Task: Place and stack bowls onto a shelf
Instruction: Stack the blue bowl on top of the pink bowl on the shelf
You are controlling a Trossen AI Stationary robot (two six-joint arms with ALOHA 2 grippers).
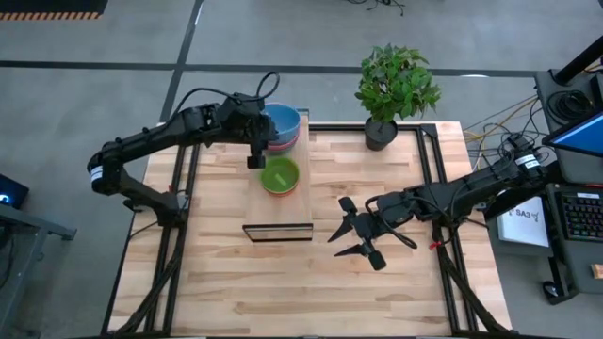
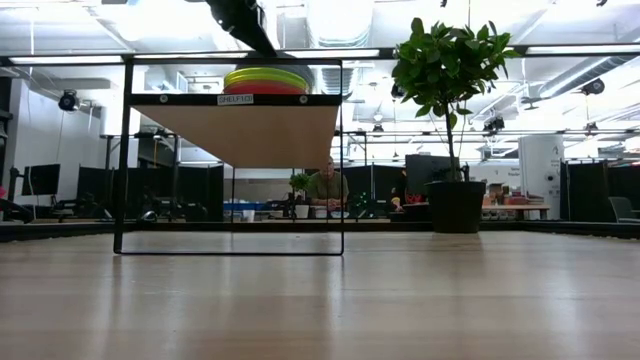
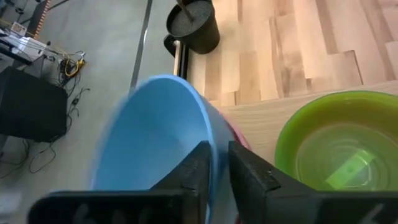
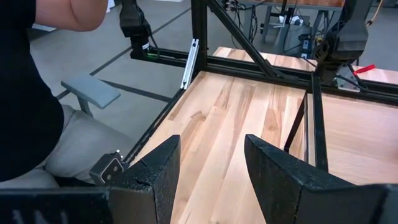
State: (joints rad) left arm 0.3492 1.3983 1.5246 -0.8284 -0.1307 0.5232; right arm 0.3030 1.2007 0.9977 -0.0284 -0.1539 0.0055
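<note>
The pale wood shelf (image 1: 278,212) stands on the slatted table, its underside (image 2: 235,130) showing in the low view. At its far end the blue bowl (image 1: 283,120) sits tilted on a pink bowl (image 3: 241,142) with more stacked under it. The green bowl (image 1: 280,175) sits mid-shelf; the low view shows it topping a stack (image 2: 265,80) with yellow and orange rims below. My left gripper (image 1: 255,160) is at the blue bowl (image 3: 155,143), shut on its rim. My right gripper (image 1: 341,243) hovers open over the table, right of the shelf. My left gripper (image 3: 217,149) pinches the blue bowl's rim (image 3: 214,134) on the side nearest the green bowl (image 3: 339,149), one finger (image 3: 196,171) inside the bowl and one outside. The fingers come from above, pointing down. The bowl is tilted and leans on the pink bowl beneath it.
A potted plant (image 1: 381,135) stands at the table's far edge, right of the shelf's far end; its dark pot (image 2: 457,205) shows in the low view. The shelf's near end is bare. Dark frame rails (image 4: 314,112) cross the table. A person sits beyond the table edge (image 4: 37,93).
</note>
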